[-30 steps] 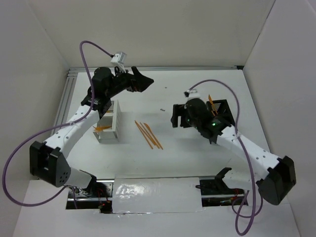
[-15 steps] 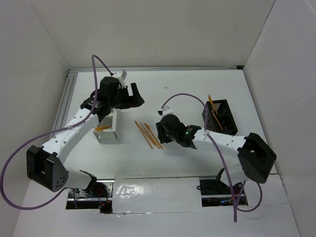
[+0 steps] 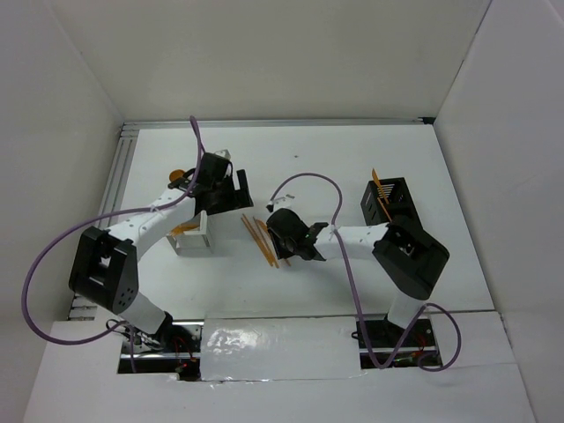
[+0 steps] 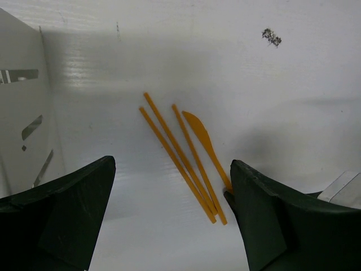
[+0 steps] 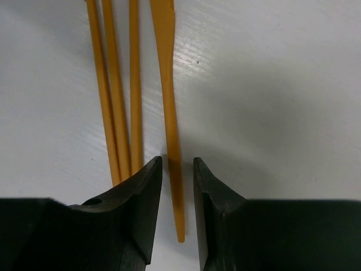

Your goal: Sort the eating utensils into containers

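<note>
Three orange sticks [image 5: 115,84] and one orange knife [image 5: 166,84] lie side by side on the white table [image 3: 335,167], between the two containers. My right gripper [image 5: 177,161] is down at their near ends. Its jaws are narrowed around the knife handle, with a thin gap on each side. In the top view the right gripper [image 3: 282,251] covers the middle of the knife. My left gripper [image 4: 172,169] hangs wide open above the same sticks [image 4: 169,141] and knife [image 4: 203,138], next to the white caddy [image 3: 196,238].
The black caddy [image 3: 392,198] at the right holds several orange utensils [image 3: 379,189]. Orange pieces [image 3: 181,229] lie in the white caddy, whose wall [image 4: 22,113] fills the left wrist view's left edge. Purple cables loop above both arms.
My right arm swung left from the black caddy to the loose utensils, and its jaws narrowed around the knife handle. My left arm came nearer and lower, beside the white caddy.
</note>
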Robot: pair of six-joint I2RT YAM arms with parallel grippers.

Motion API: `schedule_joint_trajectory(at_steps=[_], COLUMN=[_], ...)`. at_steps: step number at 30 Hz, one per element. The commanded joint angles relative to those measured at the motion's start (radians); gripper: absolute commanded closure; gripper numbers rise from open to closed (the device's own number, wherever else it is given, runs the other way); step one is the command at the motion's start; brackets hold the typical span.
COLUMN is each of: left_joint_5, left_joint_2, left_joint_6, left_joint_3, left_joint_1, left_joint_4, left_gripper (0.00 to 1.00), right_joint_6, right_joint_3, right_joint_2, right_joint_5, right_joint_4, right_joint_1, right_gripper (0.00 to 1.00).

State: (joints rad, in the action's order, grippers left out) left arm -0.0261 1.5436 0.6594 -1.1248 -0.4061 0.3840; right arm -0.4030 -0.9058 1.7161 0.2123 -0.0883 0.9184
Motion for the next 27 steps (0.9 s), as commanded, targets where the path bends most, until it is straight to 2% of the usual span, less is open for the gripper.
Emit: schedule_joint_trajectory(at_steps=[1, 5, 8, 9, 10, 15, 19, 22, 27], left_joint_5=[-0.018, -0.020, 0.009, 0.017, 0.017, 0.055, 0.118, 0.164, 0.164], left_joint_2=[0.007, 0.024, 0.038, 0.044, 0.050, 0.079, 0.081, 0.084, 0.162], left_joint_6=[0.016, 0.009, -0.009, -0.018, -0.020, 0.028, 0.092, 0.111, 0.140], left_joint_3=[0.003, -0.007, -0.020, -0.027, -0.036, -0.070, -0.086, -0.085, -0.156], left_joint_1=[0.007, 0.009, 0.006, 0.006, 0.003, -0.016, -0.037, -0.053, -0.097], left_joint_4=[-0.011, -0.004, -0.002, -0.005, -0.005, 0.007, -0.028, -0.105, -0.082], left_gripper=[0.05, 0.04, 0.04, 0.04, 0.04, 0.04, 0.05, 0.05, 0.07], right_joint_6=[0.004, 0.012, 0.013, 0.009, 0.004, -0.022, -0.074, -0.083, -0.069], right_joint_3=[-0.039, -0.039, -0.048, -0.048, -0.039, 0.042, 0.134, 0.143, 0.119], right_joint_2=[0.030, 0.066, 0.099, 0.117, 0.125, 0.094, -0.066, -0.148, -0.205], right_joint_5=[0.041, 0.082, 0.082, 0.082, 0.082, -0.017, -0.157, -0.183, -0.183], right_joint_4=[0.045, 0.036, 0.027, 0.027, 0.038, 0.128, 0.249, 0.292, 0.283], right_joint_1=[0.011, 0.010, -0.009, -0.007, -0.022, -0.069, -0.113, -0.115, -0.105], right_gripper=[0.65, 0.72, 0.85, 0.94, 0.99, 1.00, 1.00, 1.00, 1.00])
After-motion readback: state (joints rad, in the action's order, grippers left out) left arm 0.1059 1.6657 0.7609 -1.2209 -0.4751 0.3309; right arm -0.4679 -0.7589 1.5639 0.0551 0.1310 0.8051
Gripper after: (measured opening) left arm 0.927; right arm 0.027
